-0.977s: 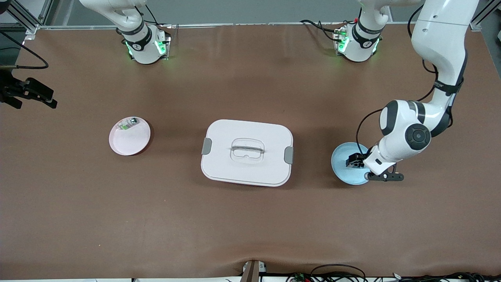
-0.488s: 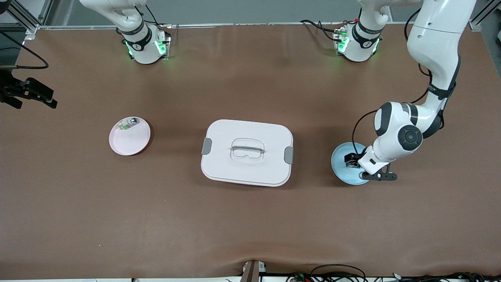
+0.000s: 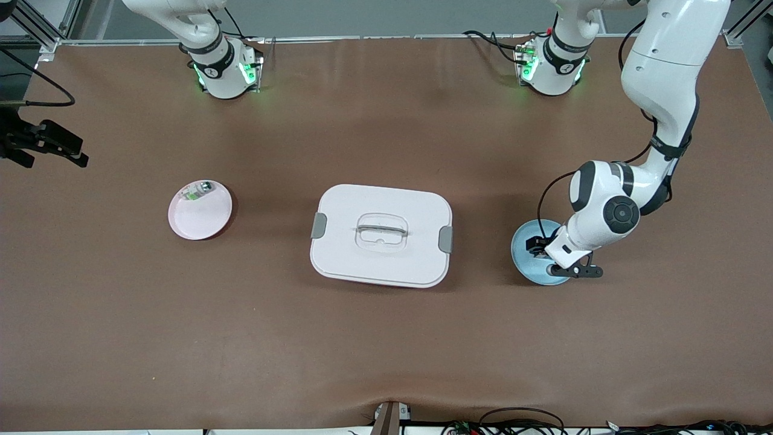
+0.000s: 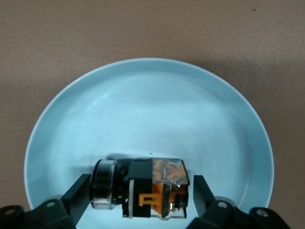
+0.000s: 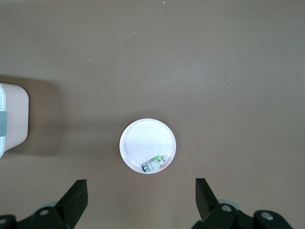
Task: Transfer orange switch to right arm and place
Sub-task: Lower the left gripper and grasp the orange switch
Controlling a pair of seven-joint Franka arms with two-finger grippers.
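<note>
The white box (image 3: 381, 235) is sitting mid-table, the left gripper (image 4: 142, 196) is hanging spread around the switch (image 4: 143, 187) lying in the blue plate (image 4: 147, 114), and the right gripper (image 5: 141, 196) is waiting spread high over the pink plate (image 5: 143, 140).

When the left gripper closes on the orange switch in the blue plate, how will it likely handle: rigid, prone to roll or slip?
The orange switch looks like hard moulded plastic, so probably rigid. Its round silver end might let it roll on the blue plate, though the blocky body should resist. The left gripper, open, straddles it, so slipping seems unlikely.
</note>
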